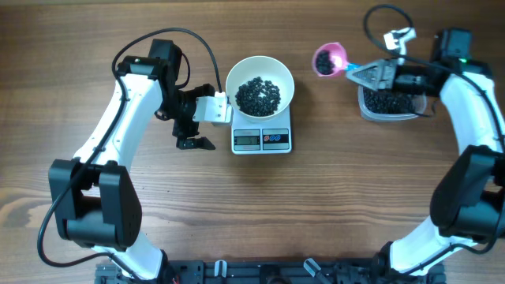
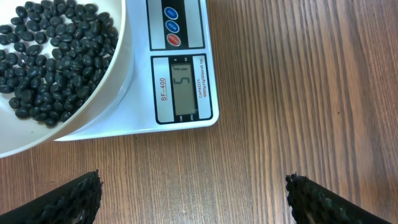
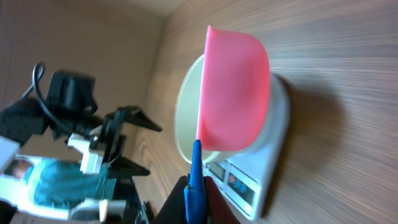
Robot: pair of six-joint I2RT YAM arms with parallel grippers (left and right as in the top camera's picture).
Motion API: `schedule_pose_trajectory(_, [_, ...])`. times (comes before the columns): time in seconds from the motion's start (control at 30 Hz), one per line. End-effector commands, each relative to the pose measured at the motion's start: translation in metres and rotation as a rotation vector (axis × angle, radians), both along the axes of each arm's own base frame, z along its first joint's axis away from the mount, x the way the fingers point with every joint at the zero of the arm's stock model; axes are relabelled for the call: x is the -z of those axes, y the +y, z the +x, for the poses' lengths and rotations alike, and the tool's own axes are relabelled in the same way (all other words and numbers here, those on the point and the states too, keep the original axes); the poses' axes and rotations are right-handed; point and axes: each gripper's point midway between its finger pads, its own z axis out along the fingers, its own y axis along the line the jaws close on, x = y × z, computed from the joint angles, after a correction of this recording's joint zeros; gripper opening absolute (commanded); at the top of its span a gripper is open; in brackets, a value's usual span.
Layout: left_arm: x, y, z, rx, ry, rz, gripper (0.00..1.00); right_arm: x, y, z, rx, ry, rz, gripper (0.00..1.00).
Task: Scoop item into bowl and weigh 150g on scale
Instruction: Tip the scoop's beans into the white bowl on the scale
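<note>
Closest to the left wrist camera, the two black ribbed fingers (image 2: 74, 198) of the left hand (image 1: 192, 120) are standing wide apart at the lower corners of that view, and they are holding nothing; only bare tabletop (image 1: 331, 197) is lying between them. This hand is hovering just beside the left edge of the scale (image 1: 261, 140), apart from it. The scale is sitting on the tabletop a little left of the middle, and its grey display (image 2: 184, 87) and small round buttons (image 2: 171, 27) are facing the front edge. A figure is showing on the display, but I cannot read it with certainty. The white bowl (image 1: 282, 79) is standing upright on the scale and is covering most of its top. The black beans (image 1: 258, 95) are lying in a loose heap on the bottom of the bowl, and much of the white inner wall is showing around them. To the right of the bowl, and apart from it, a pink scoop (image 1: 327, 58) is hanging above the tabletop with some dark beans inside it. Its blue handle (image 1: 351, 68) is running to the right into the right hand (image 1: 371, 75), which is closed tightly on this handle. Under the right hand, near the right edge, a clear tub (image 1: 387, 117) is resting on the tabletop, and more black beans are lying in it.
</note>
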Motion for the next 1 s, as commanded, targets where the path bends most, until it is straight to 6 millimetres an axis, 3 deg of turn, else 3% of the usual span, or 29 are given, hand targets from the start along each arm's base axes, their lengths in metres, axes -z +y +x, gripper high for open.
schedule_pose_trajectory(0.0, [0.002,-0.001,-0.002,0.001,0.009,0.0,1.0,-0.005,0.047,-0.004,-0.126,-0.054,0.034,0.04])
schedule_pose_trajectory(0.1, [0.002,-0.001,-0.002,0.001,0.009,0.0,1.0,0.002,0.071,0.0,-0.17,-0.124,-0.043,0.04])
schedule_pose_trajectory(0.23, [0.002,-0.001,-0.002,0.001,0.009,0.0,1.0,0.028,0.095,0.01,-0.207,-0.247,-0.282,0.04])
schedule_pose_trajectory(0.37, [0.002,-0.001,-0.002,0.001,0.009,0.0,1.0,0.051,0.093,0.018,-0.209,-0.327,-0.548,0.04])
schedule_pose_trajectory(0.5, [0.002,-0.001,-0.002,0.001,0.009,0.0,1.0,0.034,0.112,0.012,-0.29,-0.51,-0.675,0.04])
schedule_pose_trajectory(0.67, [0.002,-0.001,-0.002,0.001,0.009,0.0,1.0,0.021,0.115,0.017,-0.281,-0.624,-0.839,0.04])
schedule_pose_trajectory(0.97, [0.002,-0.001,-0.002,0.001,0.009,0.0,1.0,0.014,0.118,0.022,-0.268,-0.662,-0.84,0.04])
